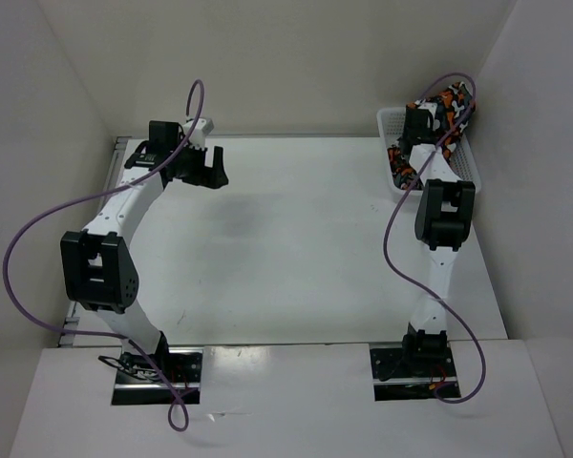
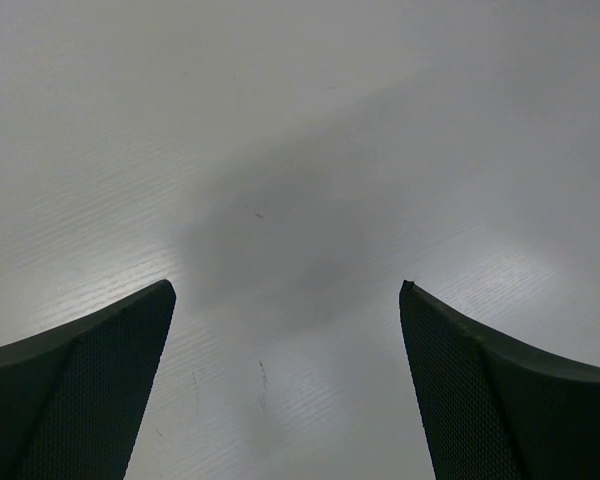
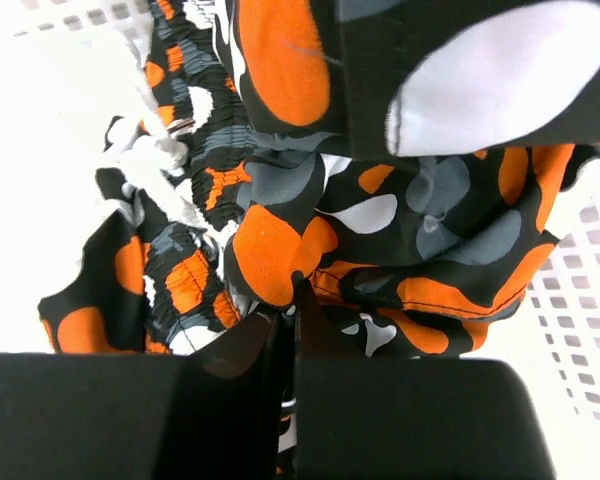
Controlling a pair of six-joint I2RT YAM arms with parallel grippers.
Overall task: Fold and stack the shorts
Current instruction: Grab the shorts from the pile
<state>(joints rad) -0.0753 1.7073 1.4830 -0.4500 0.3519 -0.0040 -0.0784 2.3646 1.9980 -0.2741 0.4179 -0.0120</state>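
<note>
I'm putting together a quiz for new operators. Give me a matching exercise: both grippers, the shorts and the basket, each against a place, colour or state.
Things:
1. left gripper
2. right gripper
3. shorts
4. basket

Descriptions:
A. white mesh, at the far right corner of the table
B. closed on the shorts
C. orange, grey, black and white print
D. open above the bare table

Pairs: 1-D, 2-B, 3-C, 4-A

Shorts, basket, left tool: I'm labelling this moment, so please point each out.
shorts (image 3: 275, 250), right wrist view, orange blotch of the cloth.
basket (image 3: 570, 320), right wrist view, its white mesh wall.
left tool (image 2: 287, 286), left wrist view, midway between its open fingertips.
</note>
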